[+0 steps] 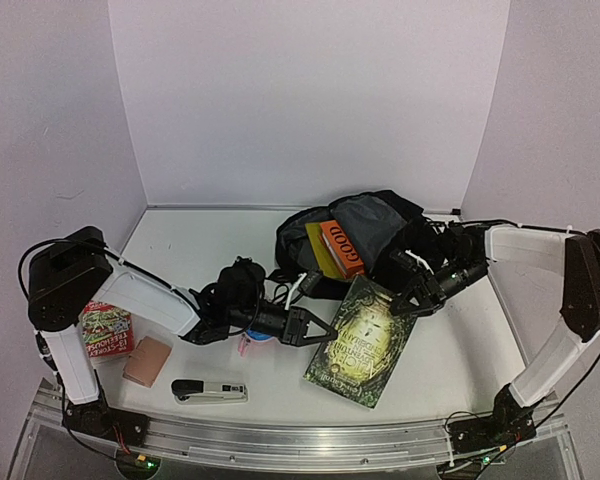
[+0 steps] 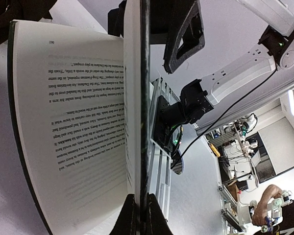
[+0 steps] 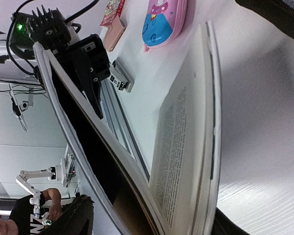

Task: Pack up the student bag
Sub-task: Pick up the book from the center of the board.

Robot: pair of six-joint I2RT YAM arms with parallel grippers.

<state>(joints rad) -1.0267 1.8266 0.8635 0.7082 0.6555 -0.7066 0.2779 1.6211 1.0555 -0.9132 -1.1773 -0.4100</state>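
Student bag (image 1: 385,222): black fabric, grey lining. In its opening, an orange book (image 1: 345,248) with black lettering and a yellow book (image 1: 318,250). Green book (image 1: 363,342), mid table: dark green cover, gold ornate lettering, cream pages, black print. Pencil case (image 3: 162,20): pink, blue cartoon figure. Near left corner: red-and-green book, pale pink block (image 1: 147,361), black-and-silver stapler (image 1: 209,391). Table (image 1: 190,260): white.

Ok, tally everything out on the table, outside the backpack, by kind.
Book: 2
Pencil case: 1
Stapler: 1
Pink block: 1
Total: 5
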